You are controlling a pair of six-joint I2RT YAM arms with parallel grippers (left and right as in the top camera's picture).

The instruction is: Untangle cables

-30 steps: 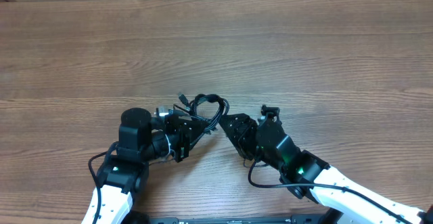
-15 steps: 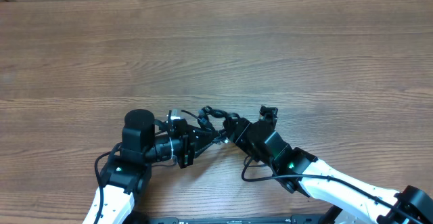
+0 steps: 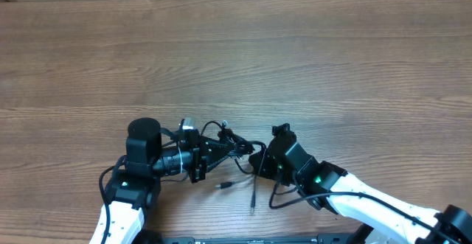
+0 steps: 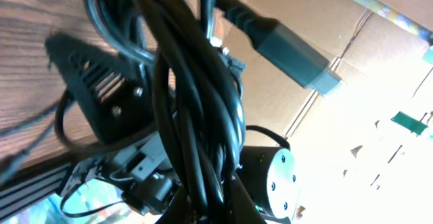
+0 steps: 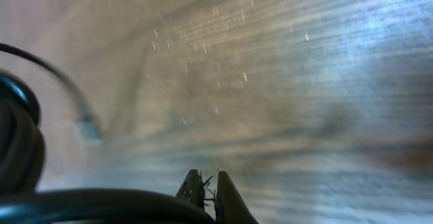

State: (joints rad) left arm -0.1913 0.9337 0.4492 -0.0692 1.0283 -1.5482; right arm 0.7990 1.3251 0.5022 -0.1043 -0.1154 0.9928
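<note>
Cables nr front edge | L gripper grips them | R gripper clenched, poss. on one | far table free

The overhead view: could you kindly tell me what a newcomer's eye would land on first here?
The knot of thin black cables on the near side of the table draws the eye first. The left pincer is shut on the bundle, and the right pincer is shut at its other side, though whether it holds a cord is unclear. Two loose plug ends trail on the wood just below.
</note>
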